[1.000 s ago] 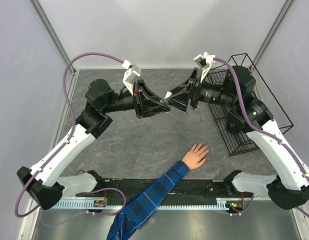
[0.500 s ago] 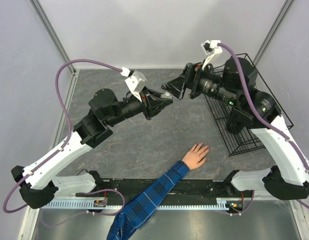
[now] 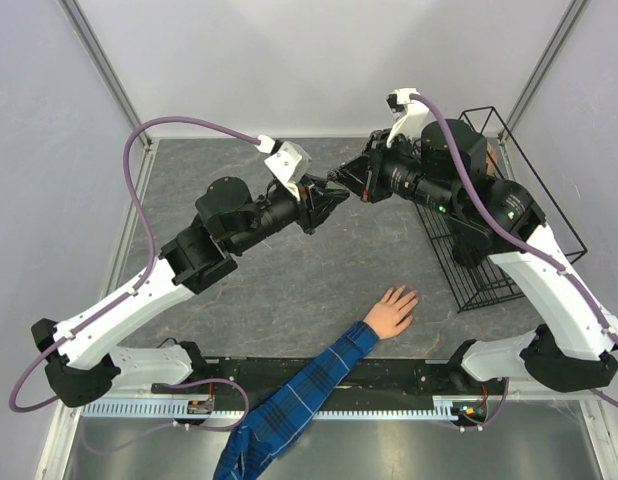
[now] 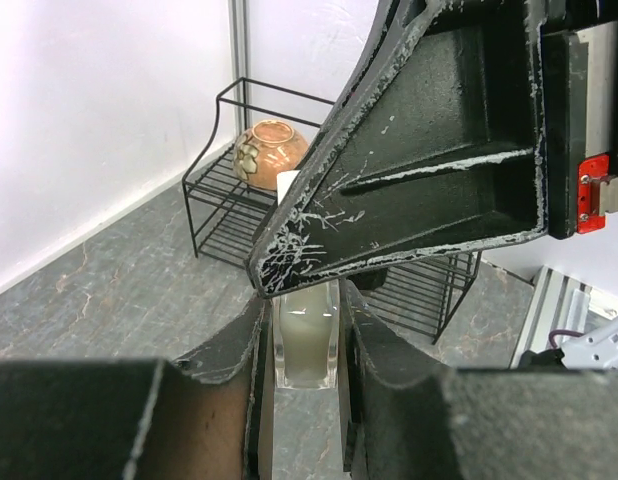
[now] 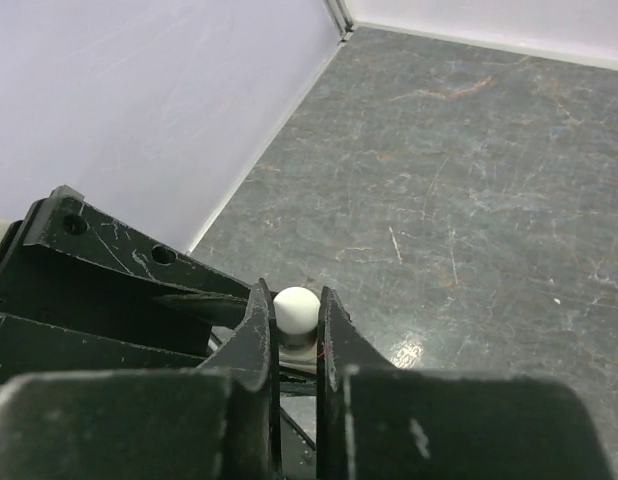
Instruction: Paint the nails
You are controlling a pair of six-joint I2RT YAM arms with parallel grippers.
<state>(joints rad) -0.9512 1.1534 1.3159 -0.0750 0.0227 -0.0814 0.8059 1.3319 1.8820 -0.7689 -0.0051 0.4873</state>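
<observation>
Nails [image 3: 408, 295] rest on the table [image 3: 289, 290] near my bases, well apart from both grippers. My right gripper [image 5: 297, 318], open a moment ago, now pinches the white cap [image 5: 296, 305]. My left gripper [image 4: 305, 330] stays clamped on the bottle [image 4: 307, 352]. I judge uncapping comes next.

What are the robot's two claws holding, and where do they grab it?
The left gripper clamps a small clear bottle by its glass sides; the right gripper pinches its white cap.

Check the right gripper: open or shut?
Shut. In its wrist view the right gripper pinches a white cap, at the bottle held in the left gripper.
</observation>
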